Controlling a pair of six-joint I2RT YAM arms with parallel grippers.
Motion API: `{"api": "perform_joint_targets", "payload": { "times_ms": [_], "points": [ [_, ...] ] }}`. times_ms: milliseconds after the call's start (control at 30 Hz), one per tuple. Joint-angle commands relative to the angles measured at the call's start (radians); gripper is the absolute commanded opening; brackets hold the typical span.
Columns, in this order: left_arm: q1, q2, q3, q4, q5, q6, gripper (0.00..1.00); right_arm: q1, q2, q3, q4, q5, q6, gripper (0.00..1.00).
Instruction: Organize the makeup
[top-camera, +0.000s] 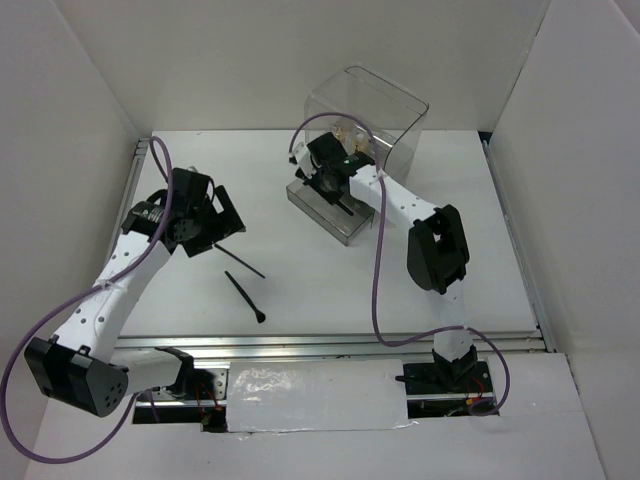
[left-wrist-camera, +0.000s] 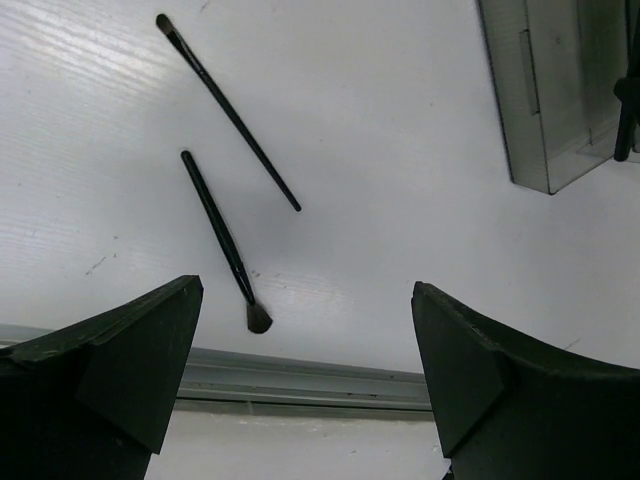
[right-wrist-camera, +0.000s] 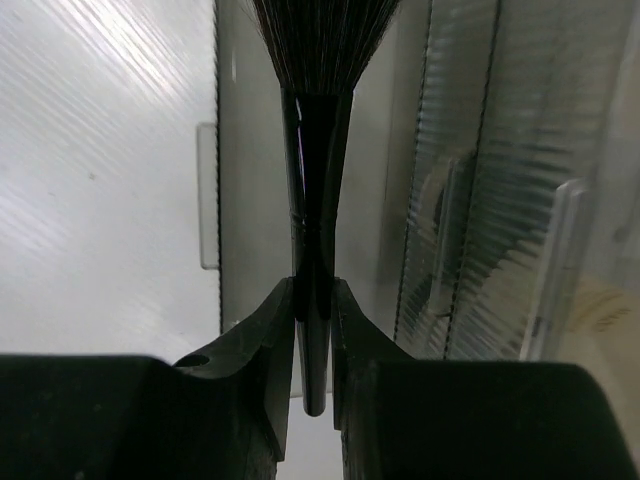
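Right fingers (right-wrist-camera: 262, 350) clamp a fluffy brush (right-wrist-camera: 315, 150) over the drawer (right-wrist-camera: 250, 150) (left fingers (left-wrist-camera: 120, 370) spread above two brushes (left-wrist-camera: 215, 225)).

No legible text or labels anywhere.

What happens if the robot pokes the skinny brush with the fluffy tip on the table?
The brush would probably roll or spin: its handle looks thin and round, and the table looks smooth. Being so slim, it is likely very light. Lying flat, it may be hard for the left fingers to pinch.
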Motion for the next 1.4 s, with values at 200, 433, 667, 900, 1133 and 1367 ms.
{"api": "perform_joint_targets", "payload": {
  "times_ms": [200, 433, 667, 900, 1133, 1367],
  "points": [
    [0.063, 0.002, -0.056, -0.057, -0.059, -0.008, 0.99, 0.005, -0.078, -0.05, 0.128, 0.128, 0.045, 0.91],
    [0.069, 0.103, -0.082, -0.028, -0.04, -0.101, 1.0, 0.054, -0.189, 0.037, 0.107, -0.09, 0.327, 1.0],
    [0.075, 0.079, 0.028, -0.218, -0.263, -0.252, 1.0, 0.27, -0.233, -0.104, 0.062, -0.128, 0.671, 0.98],
    [0.091, -0.019, 0.154, -0.352, -0.421, -0.338, 0.99, 0.42, -0.223, -0.248, 0.166, -0.136, 0.828, 0.89],
    [0.095, -0.157, 0.205, -0.301, -0.472, -0.27, 0.99, 0.523, -0.055, -0.214, 0.156, -0.058, 0.836, 0.82],
    [0.095, -0.194, 0.125, -0.237, -0.4, -0.186, 0.99, 0.559, 0.109, -0.152, 0.119, 0.005, 0.823, 0.7]
  ]
}}
